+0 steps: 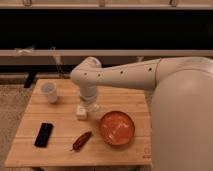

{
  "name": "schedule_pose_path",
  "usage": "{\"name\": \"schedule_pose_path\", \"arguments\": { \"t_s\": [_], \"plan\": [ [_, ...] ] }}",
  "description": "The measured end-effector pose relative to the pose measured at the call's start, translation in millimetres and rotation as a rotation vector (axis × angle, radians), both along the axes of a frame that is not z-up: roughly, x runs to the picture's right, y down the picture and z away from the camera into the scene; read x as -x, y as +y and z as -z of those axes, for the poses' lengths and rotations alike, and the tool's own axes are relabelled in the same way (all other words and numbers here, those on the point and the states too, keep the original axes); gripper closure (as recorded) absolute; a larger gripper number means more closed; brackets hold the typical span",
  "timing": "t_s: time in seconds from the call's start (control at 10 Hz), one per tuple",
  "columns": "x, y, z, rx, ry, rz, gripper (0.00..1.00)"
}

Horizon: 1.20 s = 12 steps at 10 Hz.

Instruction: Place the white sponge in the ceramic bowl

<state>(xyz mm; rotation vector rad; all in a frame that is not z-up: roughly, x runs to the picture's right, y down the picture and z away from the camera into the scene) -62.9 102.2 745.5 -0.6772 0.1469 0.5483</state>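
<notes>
The white sponge is a small off-white block lying on the wooden table, just left of centre. The ceramic bowl is round, orange-red and glossy, and stands on the table to the right of the sponge, a short gap away. My gripper hangs from the white arm that reaches in from the right. It is above and slightly to the right of the sponge, not touching it.
A small white cup stands at the back left of the table. A black phone lies at the front left. A reddish-brown elongated item lies near the front edge, left of the bowl. Dark shelving runs behind the table.
</notes>
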Motion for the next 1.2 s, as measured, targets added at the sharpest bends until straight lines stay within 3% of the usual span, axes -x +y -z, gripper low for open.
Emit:
{"name": "schedule_pose_path", "arguments": {
  "t_s": [0.1,0.3,0.6,0.9,1.2],
  "plan": [
    [-19,6,-0.8,0.015,0.023,-0.020,0.98],
    [-52,16,-0.9,0.042,0.063,-0.054,0.83],
    [-98,41,2.5,0.099,0.115,-0.087,0.53],
    [-133,74,7.5,0.175,0.128,-0.120,0.23],
    [-130,78,14.3,0.168,0.072,-0.118,0.20]
  ]
}}
